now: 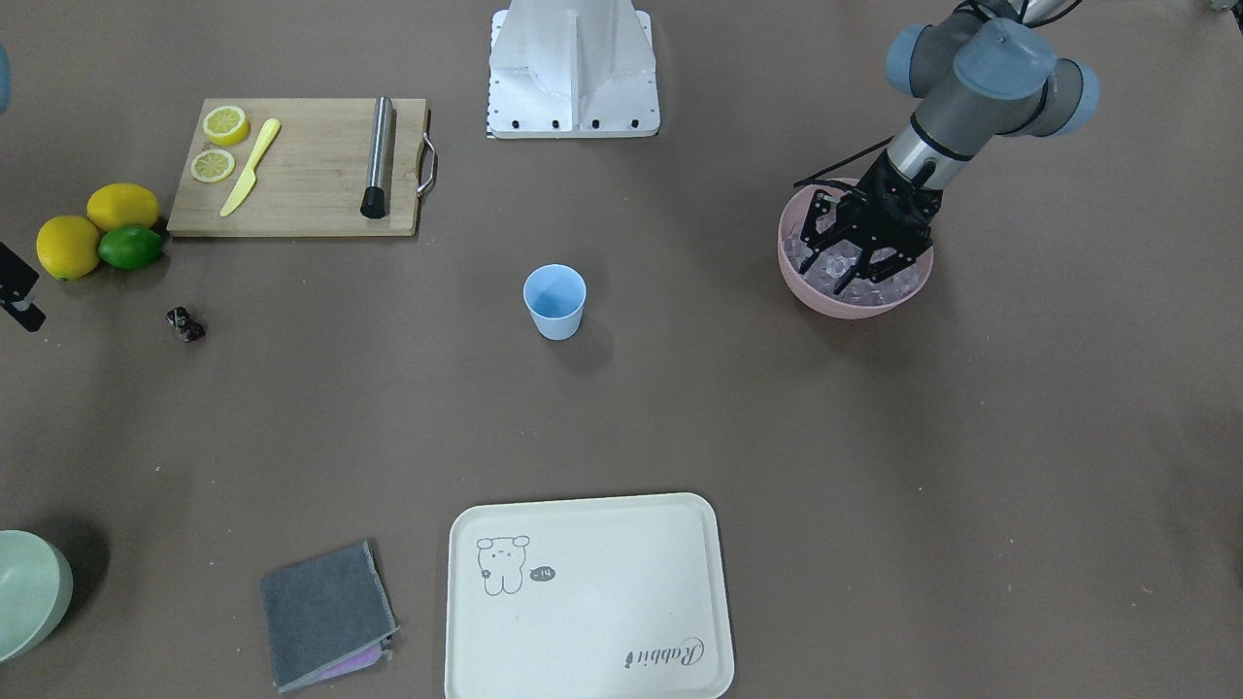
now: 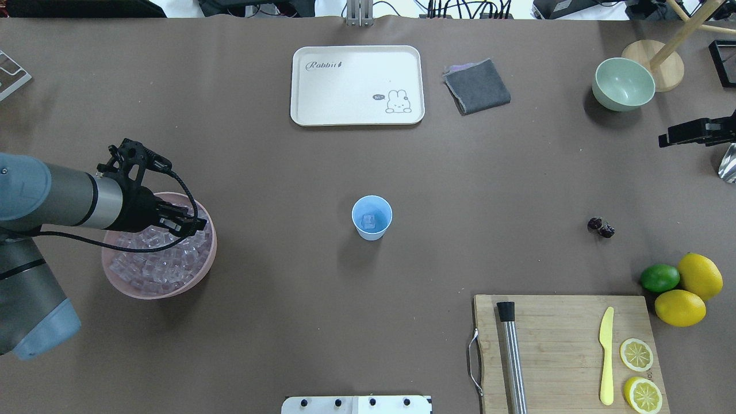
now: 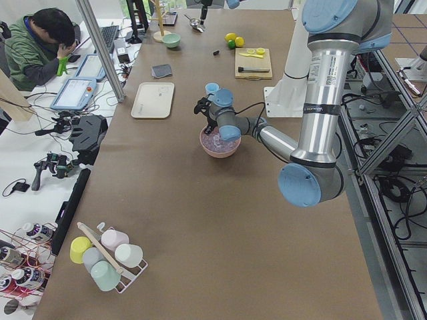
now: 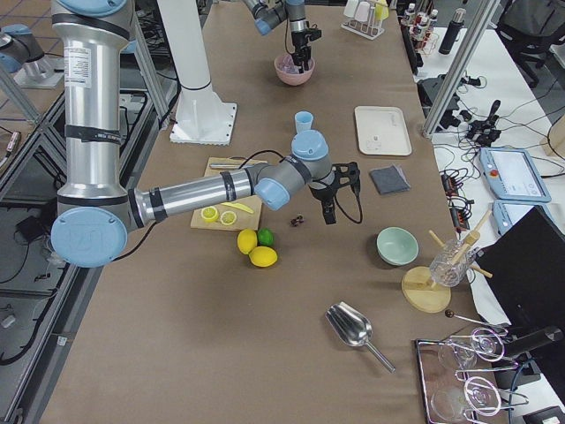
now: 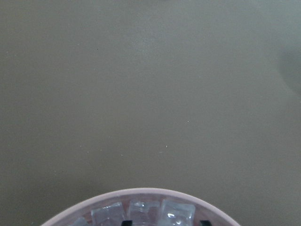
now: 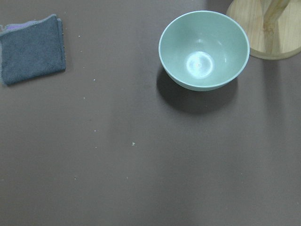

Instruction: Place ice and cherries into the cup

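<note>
left fingers [image 1: 819, 233] were about half open, tips down among the ice [image 2: 155, 264] in the pink bowl [image 1: 855, 303], prob. to straddle one cube; couldn't tell if any was caught yet. cup [image 2: 371, 218] stood alone mid bench [image 2: 276, 172], one cube in it, reachable from both sides. cherries [image 2: 601, 227] lay nr the lime [image 2: 659, 278], well apart from cup. right fingers [image 2: 670, 138] hung beyond them, open or closed i couldn't tell
</note>
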Robot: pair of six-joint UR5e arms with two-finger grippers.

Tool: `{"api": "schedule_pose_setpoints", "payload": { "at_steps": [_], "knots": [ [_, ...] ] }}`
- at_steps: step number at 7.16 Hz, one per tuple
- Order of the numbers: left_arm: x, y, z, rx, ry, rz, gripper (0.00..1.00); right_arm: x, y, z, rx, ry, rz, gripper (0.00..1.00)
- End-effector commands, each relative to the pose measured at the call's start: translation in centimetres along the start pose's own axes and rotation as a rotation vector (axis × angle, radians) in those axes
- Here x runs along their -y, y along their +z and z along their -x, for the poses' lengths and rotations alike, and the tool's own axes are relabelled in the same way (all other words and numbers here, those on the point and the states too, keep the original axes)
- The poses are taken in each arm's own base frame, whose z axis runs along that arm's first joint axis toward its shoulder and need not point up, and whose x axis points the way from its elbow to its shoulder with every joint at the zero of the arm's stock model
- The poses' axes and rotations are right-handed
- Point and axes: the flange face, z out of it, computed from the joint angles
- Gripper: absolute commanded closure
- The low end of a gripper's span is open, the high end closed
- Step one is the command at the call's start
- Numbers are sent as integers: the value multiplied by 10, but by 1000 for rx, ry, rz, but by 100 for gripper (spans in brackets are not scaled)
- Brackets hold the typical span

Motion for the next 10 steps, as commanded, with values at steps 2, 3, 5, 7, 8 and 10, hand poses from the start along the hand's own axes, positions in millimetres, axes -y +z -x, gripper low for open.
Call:
{"api": "schedule_pose_setpoints", "payload": {
  "at_steps": [2, 3, 5, 7, 8, 10],
  "knots": [
    [2, -2, -3, -7, -7, -5, 79, -1, 1, 0, 0, 0, 3, 0],
    [1, -3, -4, -8, -6, -6, 94, -1, 1, 0, 0, 0, 3, 0],
    [0, -14, -5, -19, -4, -14, 100, -1, 0, 1, 0, -1, 2, 0],
    [0, -43, -18, -63, 8, -31, 100, -1, 0, 1, 2, -2, 0, 0],
    [9, -49, -22, -88, -28, -35, 100, -1, 0, 1, 2, -2, 0, 0],
    [70, -30, -85, -180, -268, -78, 100, 0, -1, 2, 2, -3, -2, 0]
  ]
}}
